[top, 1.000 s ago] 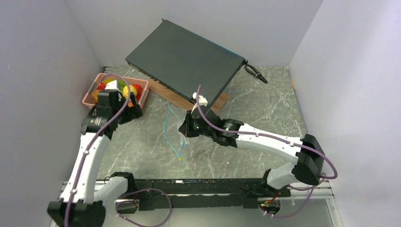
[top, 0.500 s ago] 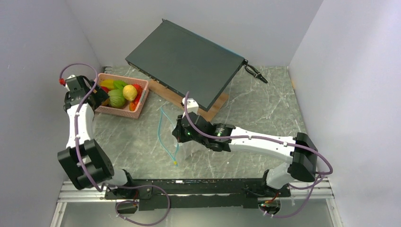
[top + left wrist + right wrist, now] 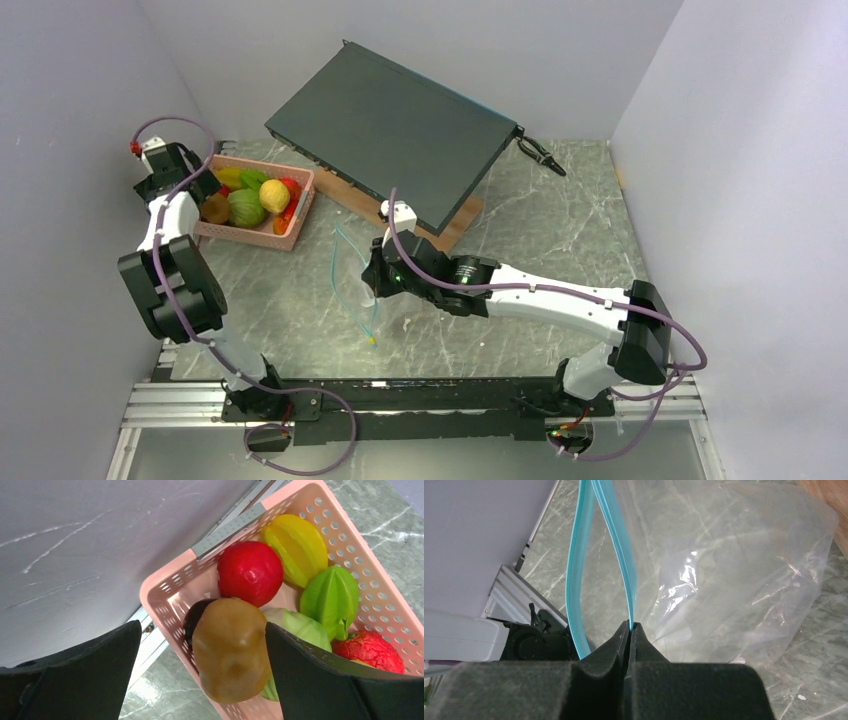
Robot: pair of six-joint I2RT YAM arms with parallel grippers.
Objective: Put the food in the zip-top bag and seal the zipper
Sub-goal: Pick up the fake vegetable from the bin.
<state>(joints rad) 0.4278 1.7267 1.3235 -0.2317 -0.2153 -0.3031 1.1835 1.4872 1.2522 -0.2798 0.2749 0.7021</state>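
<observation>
— Where did we find the food (image 3: 250, 200)?

— Heaped in the pink basket (image 3: 293, 232) at the far left of the table (image 3: 560, 220). Our left claw (image 3: 202, 630) stood spread wide over the basket's near corner. A brown piece (image 3: 230, 650) lay framed between its fingers, gripped by neither. A red piece (image 3: 250, 572), a yellow piece (image 3: 300, 545) and a green piece (image 3: 330, 597) lay just beyond it.

— And the bag?

— The bag (image 3: 724, 570) was mid-table, well apart from the basket. Our right claw (image 3: 630, 626) was pinched tight on one lip of the teal zipper (image 3: 621, 555). The other lip bowed away to one side, so we saw the mouth gaping. The clear, crinkled body spread out past the fingertips over the marble.

— Was the zipper joined anywhere?

— We could not tell; its far end ran out of the wrist view.
</observation>
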